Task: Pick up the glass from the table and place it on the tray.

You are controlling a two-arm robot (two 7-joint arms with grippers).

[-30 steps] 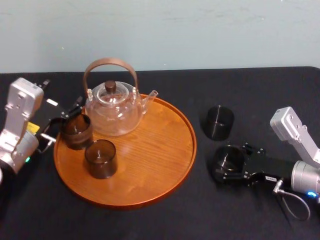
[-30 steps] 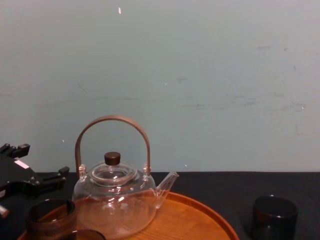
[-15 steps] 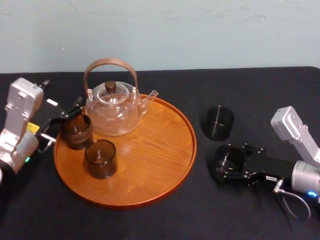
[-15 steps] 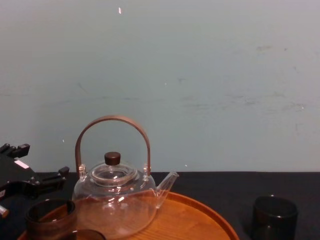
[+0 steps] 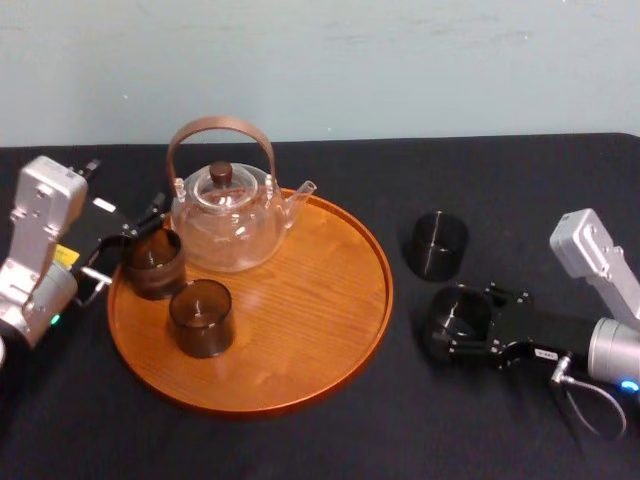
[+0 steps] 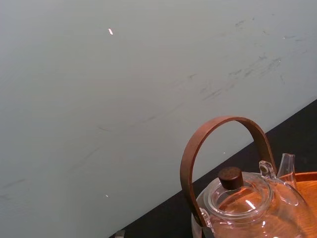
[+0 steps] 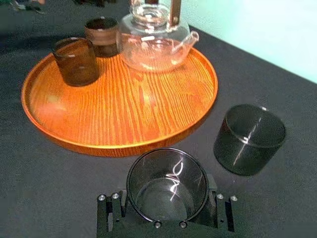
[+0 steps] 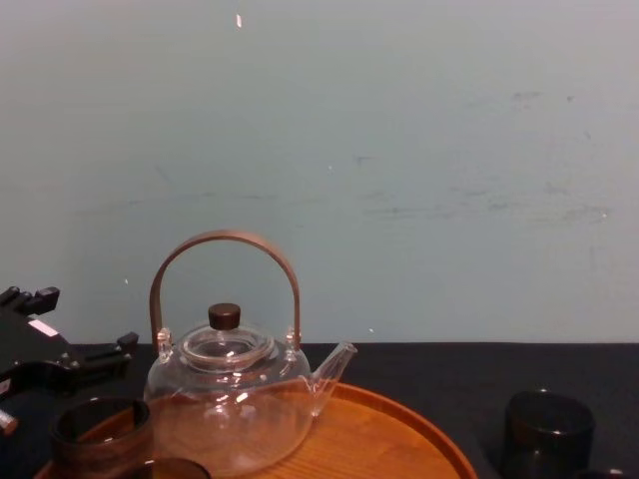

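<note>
Nearest, at the robot's right, the right gripper [image 7: 167,203] is clamped on the glass [image 5: 458,318], one black finger against each side of the upright, smoky tumbler. The glass sits low at the black table [image 5: 300,440], off to the right of the tray [image 5: 300,330] and not touching it; whether it rests on the cloth or is slightly lifted cannot be told.

Just beyond the held glass, a second dark tumbler [image 5: 438,245] stands alone on the table, close to the tray's right rim.

To the left lies the round orange-brown wooden tray. On its left part stands a brown tumbler [image 5: 201,317]. Behind that, at the tray's left rim, stands another tumbler [image 5: 152,262], and the left gripper [image 5: 122,243] reaches in there from the left with its fingers spread apart.

Farther back on the tray sits a clear glass teapot [image 5: 225,222] with an arched brown handle, its spout pointing right. A pale blue-green wall [image 5: 400,60] rises behind the table.
</note>
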